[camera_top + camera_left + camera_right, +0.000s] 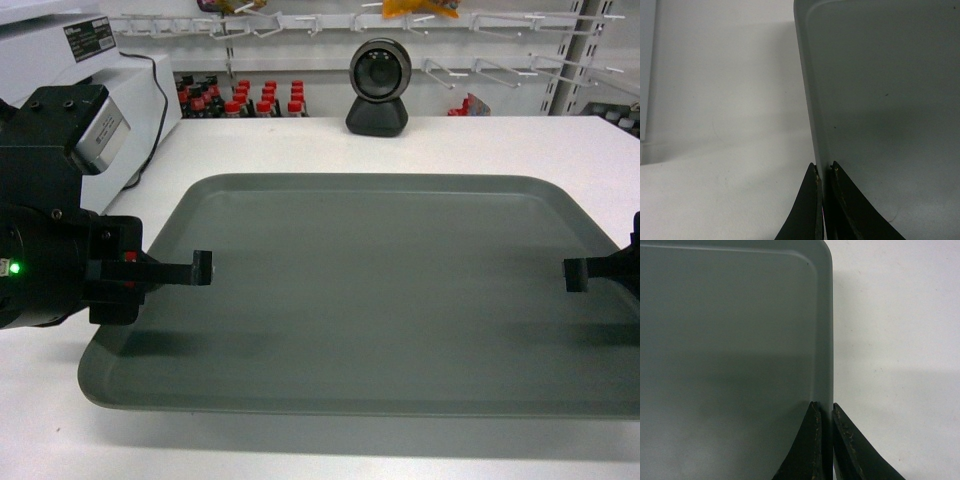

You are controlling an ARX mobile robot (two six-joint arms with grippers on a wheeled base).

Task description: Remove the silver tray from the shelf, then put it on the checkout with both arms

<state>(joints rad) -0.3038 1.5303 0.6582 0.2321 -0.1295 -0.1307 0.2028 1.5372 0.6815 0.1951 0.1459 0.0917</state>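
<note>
Tray (380, 290) lay flat on the checkout (500, 140), just before the camera (379, 88). Left gripper (824, 172) and right gripper (826, 409) each pinched a side rim. Stiff, wide, slick; I judged rims the only hold.

Left claw (824, 172) reaching in level from the left, black wrist block lit by a green lamp, fingers (810, 210) nearly together and clamped across the silver tray (380, 290) at its left rim. Right claw (826, 410) mirrored at the right rim, one finger inside and one outside, gripping likewise; arm mostly beyond the head view's edge.
</note>
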